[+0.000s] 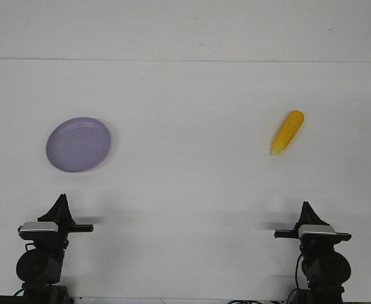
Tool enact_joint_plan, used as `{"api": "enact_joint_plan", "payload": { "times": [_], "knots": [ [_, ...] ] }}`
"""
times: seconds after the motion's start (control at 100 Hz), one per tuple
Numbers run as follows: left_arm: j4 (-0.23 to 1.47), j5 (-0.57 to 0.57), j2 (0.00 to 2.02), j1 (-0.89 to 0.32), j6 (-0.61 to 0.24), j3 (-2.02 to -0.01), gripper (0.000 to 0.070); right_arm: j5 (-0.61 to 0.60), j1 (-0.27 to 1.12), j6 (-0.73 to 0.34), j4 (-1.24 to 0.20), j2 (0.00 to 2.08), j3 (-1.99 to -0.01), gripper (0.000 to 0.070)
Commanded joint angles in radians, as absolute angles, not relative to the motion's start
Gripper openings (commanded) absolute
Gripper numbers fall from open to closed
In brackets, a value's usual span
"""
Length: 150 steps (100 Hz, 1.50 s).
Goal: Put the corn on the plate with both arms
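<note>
The yellow-orange corn (287,132) lies on the white table at the right, tilted, with its paler pointed tip toward me. The lavender plate (78,144) lies empty at the left. My left gripper (61,201) rests low at the front left, just nearer than the plate, fingers together in a point and holding nothing. My right gripper (307,208) rests low at the front right, nearer than the corn and slightly to its right, fingers also together and empty. Both grippers are well apart from the corn and the plate.
The white table (185,190) runs back to a far edge along a pale wall (185,28). A wide stretch of bare table separates the plate and the corn.
</note>
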<state>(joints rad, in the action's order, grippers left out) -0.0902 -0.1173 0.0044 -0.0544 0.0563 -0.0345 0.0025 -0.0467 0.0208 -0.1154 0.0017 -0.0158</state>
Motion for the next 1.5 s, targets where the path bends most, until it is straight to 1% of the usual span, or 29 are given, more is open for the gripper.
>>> {"api": "enact_joint_plan", "payload": {
  "times": [0.0, 0.2, 0.26, 0.46, 0.49, 0.53, 0.57, 0.58, 0.59, 0.63, 0.64, 0.65, 0.66, 0.67, 0.69, 0.71, 0.72, 0.75, 0.78, 0.81, 0.85, 0.93, 0.99, 1.1, 1.18, 1.25, 1.34, 1.49],
  "knots": [
    [-0.102, -0.119, 0.003, -0.052, 0.027, -0.014, 0.0012, 0.001, -0.047, 0.019, -0.105, 0.001, -0.013, 0.0016],
    [-0.107, -0.115, 0.003, -0.053, 0.004, -0.014, 0.0012, 0.001, -0.047, 0.019, -0.105, 0.001, -0.013, 0.0016],
    [-0.105, -0.102, 0.003, -0.052, -0.037, -0.014, 0.0012, 0.001, -0.047, 0.019, -0.105, 0.001, -0.013, 0.0016],
    [-0.101, -0.101, 0.004, -0.052, -0.221, -0.042, 0.0012, 0.001, -0.047, 0.019, -0.105, 0.001, -0.013, 0.0016],
    [-0.093, -0.101, 0.007, -0.052, -0.265, -0.065, 0.0019, 0.001, -0.047, 0.019, -0.105, 0.001, -0.013, 0.0016],
    [-0.077, -0.101, 0.011, -0.052, -0.297, -0.097, 0.0034, 0.001, -0.047, 0.019, -0.105, 0.001, -0.013, 0.0016],
    [-0.060, -0.101, 0.022, -0.052, -0.311, -0.141, 0.0084, 0.001, -0.047, 0.019, -0.105, 0.001, -0.013, 0.0016],
    [-0.052, -0.101, 0.028, -0.052, -0.312, -0.159, 0.0112, 0.001, -0.047, 0.019, -0.105, 0.001, -0.013, 0.0016],
    [-0.049, -0.101, 0.030, -0.052, -0.312, -0.165, 0.0124, 0.001, -0.047, 0.019, -0.105, 0.001, -0.013, 0.0016],
    [-0.021, -0.103, 0.059, -0.052, -0.311, -0.226, 0.0272, 0.001, -0.047, 0.019, -0.105, 0.001, -0.013, 0.0016],
    [-0.017, -0.104, 0.063, -0.052, -0.310, -0.234, 0.0272, 0.001, -0.047, 0.019, -0.105, 0.001, -0.013, 0.0016],
    [-0.007, -0.107, 0.074, -0.052, -0.307, -0.255, 0.0369, 0.001, -0.047, 0.019, -0.105, 0.001, -0.013, 0.0016],
    [-0.003, -0.108, 0.078, -0.052, -0.305, -0.262, 0.0395, 0.001, -0.047, 0.019, -0.105, 0.001, -0.013, 0.0016],
    [0.005, -0.110, 0.088, -0.052, -0.302, -0.278, 0.0451, 0.001, -0.047, 0.019, -0.105, 0.001, -0.013, 0.0016],
    [0.020, -0.115, 0.106, -0.052, -0.297, -0.307, 0.0538, 0.001, -0.047, 0.019, -0.105, 0.001, -0.013, 0.0016],
    [0.039, -0.121, 0.132, -0.052, -0.290, -0.344, 0.0593, 0.001, -0.047, 0.019, -0.105, 0.001, -0.013, 0.0016],
    [0.044, -0.122, 0.138, -0.052, -0.288, -0.352, 0.0595, 0.001, -0.047, 0.019, -0.105, 0.001, -0.013, 0.0016],
    [0.075, -0.130, 0.175, -0.052, -0.274, -0.400, 0.0564, 0.001, -0.047, 0.019, -0.105, 0.001, -0.013, 0.0016],
    [0.117, -0.138, 0.221, -0.052, -0.257, -0.456, 0.0493, 0.001, -0.047, 0.019, -0.105, 0.001, -0.013, 0.0016],
    [0.145, -0.142, 0.260, -0.052, -0.237, -0.501, 0.0447, 0.001, -0.047, 0.019, -0.105, 0.001, -0.013, 0.0016],
    [0.173, -0.152, 0.314, -0.052, -0.205, -0.554, 0.0428, 0.001, -0.047, 0.019, -0.105, 0.001, -0.013, 0.0016],
    [0.225, -0.176, 0.425, -0.048, -0.158, -0.652, 0.0429, 0.001, -0.047, 0.019, -0.105, 0.001, -0.013, 0.0016],
    [0.268, -0.195, 0.508, -0.036, -0.142, -0.713, 0.0433, 0.001, -0.047, 0.019, -0.105, 0.001, -0.013, 0.0016],
    [0.336, -0.200, 0.697, 0.026, -0.117, -0.812, 0.0435, 0.001, -0.047, 0.019, -0.105, 0.001, -0.013, 0.0016],
    [0.364, -0.144, 0.851, 0.098, -0.116, -0.871, 0.0436, 0.001, -0.047, 0.019, -0.105, 0.001, -0.013, 0.0016],
    [0.373, -0.053, 1.003, 0.171, -0.117, -0.922, 0.0436, 0.001, -0.047, 0.019, -0.105, 0.001, -0.013, 0.0016],
    [0.373, 0.028, 1.182, 0.245, -0.122, -0.986, 0.0435, 0.001, -0.047, 0.019, -0.105, 0.001, -0.013, 0.0016],
    [0.377, 0.075, 1.430, 0.305, -0.123, -1.093, 0.0435, 0.001, -0.047, 0.019, -0.105, 0.001, -0.013, 0.0016]
  ]
}}
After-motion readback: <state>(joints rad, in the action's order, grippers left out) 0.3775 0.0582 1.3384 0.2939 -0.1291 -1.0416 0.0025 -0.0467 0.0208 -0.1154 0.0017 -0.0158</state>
